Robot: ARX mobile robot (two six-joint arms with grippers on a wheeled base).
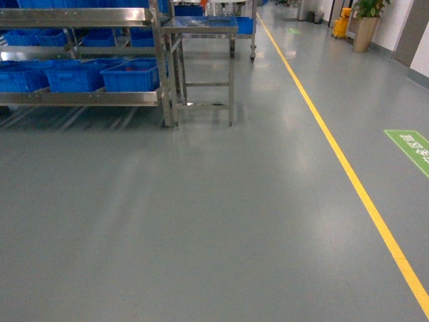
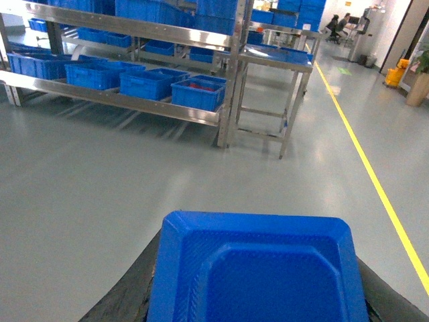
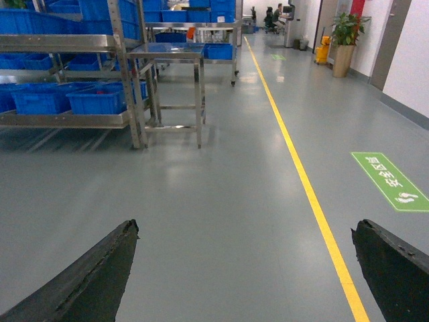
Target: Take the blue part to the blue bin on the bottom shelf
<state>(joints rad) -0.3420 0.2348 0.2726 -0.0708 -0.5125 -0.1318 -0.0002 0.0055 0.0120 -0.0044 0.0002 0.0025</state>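
So, quick rundown of where things sit right now:

Left end effector [image 2: 258, 282]: shows only in the left wrist view, dark fingers [image 2: 127, 295] either side of a blue part [image 2: 258, 268], which fills the gap between them. Looks like it's gripped, fingers snug on both flanks.
Blue part: tray-like, chamfered corners, recessed middle, held out over bare floor [image 1: 201, 221], well apart from the rack.
Right end effector [image 3: 244, 268]: spread wide, the two dark fingers [image 3: 94, 275] sit at opposite edges of the right wrist view with nothing but floor between them. Holding nothing.
Bottom shelf [image 1: 80, 98]: low steel tier of the rack, up and left in the head view, with blue bins lined up along it.
Blue bin [image 2: 199, 92]: the end one on that tier, nearest the rack's corner post. Something reddish sits inside, can't tell what.
Steel bench [image 1: 201, 67]: just beside the rack's right end, blue stuff on top.
Yellow line [image 1: 348, 168]: runs diagonally down the floor on the right.
Green floor sign [image 3: 389, 180]: right of the line.
Potted plant [image 3: 345, 40]: far back by the wall, with a yellow mop bucket [image 3: 323, 48] near it.
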